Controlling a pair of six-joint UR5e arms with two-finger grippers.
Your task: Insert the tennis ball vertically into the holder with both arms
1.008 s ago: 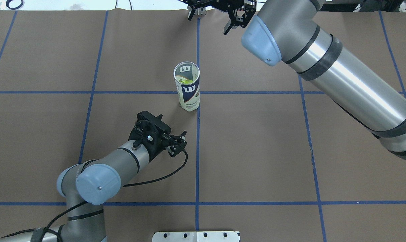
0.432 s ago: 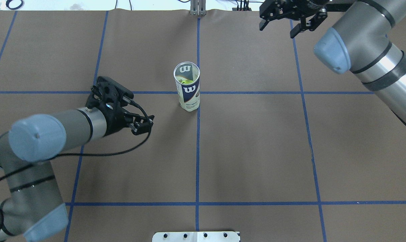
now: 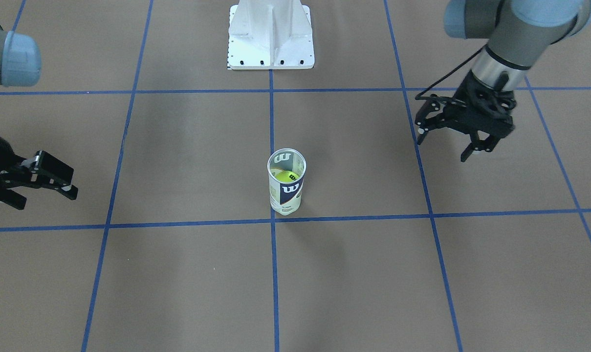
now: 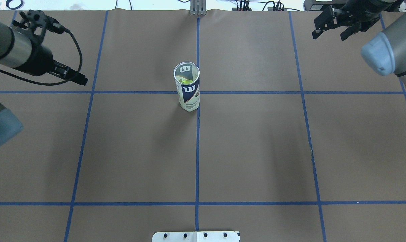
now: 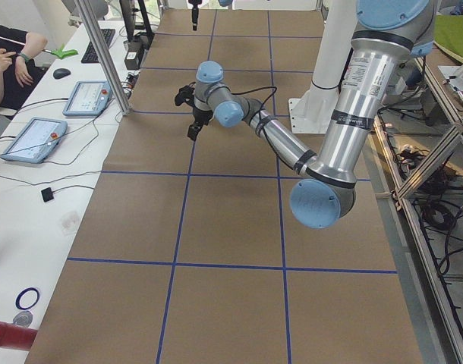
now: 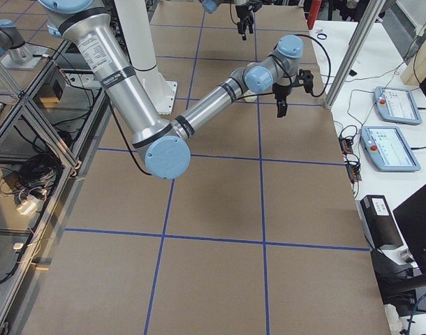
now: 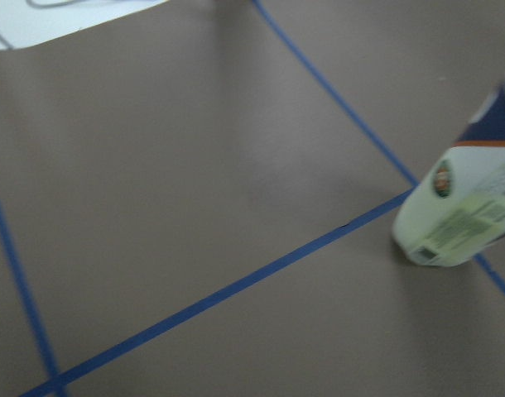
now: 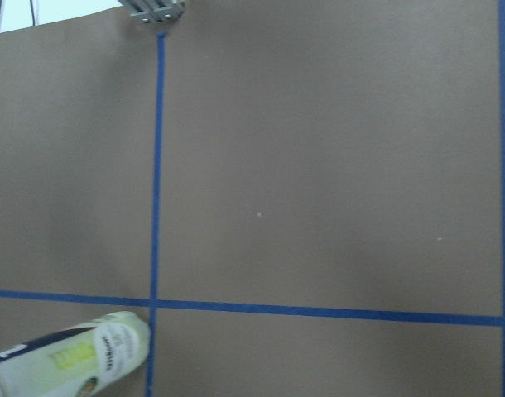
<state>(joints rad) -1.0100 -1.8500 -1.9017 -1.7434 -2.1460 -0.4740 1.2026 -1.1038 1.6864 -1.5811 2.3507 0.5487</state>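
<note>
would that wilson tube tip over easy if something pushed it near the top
Probably yes: the holder stands upright, tall and narrow on a small footprint. It looks like thin clear plastic, so likely light and dentable under a squeeze. The tennis ball inside adds some weight, but how low it sits is unclear.

The table (image 4: 256,151) is done up in brown and gridded off with blue tape (image 4: 197,151). A white side bench (image 5: 57,205) is loaded with two tablets (image 5: 33,139), a keyboard (image 5: 97,44) and a mouse (image 5: 61,73); cables (image 5: 433,216) are heaped on the floor (image 5: 455,318).
</note>
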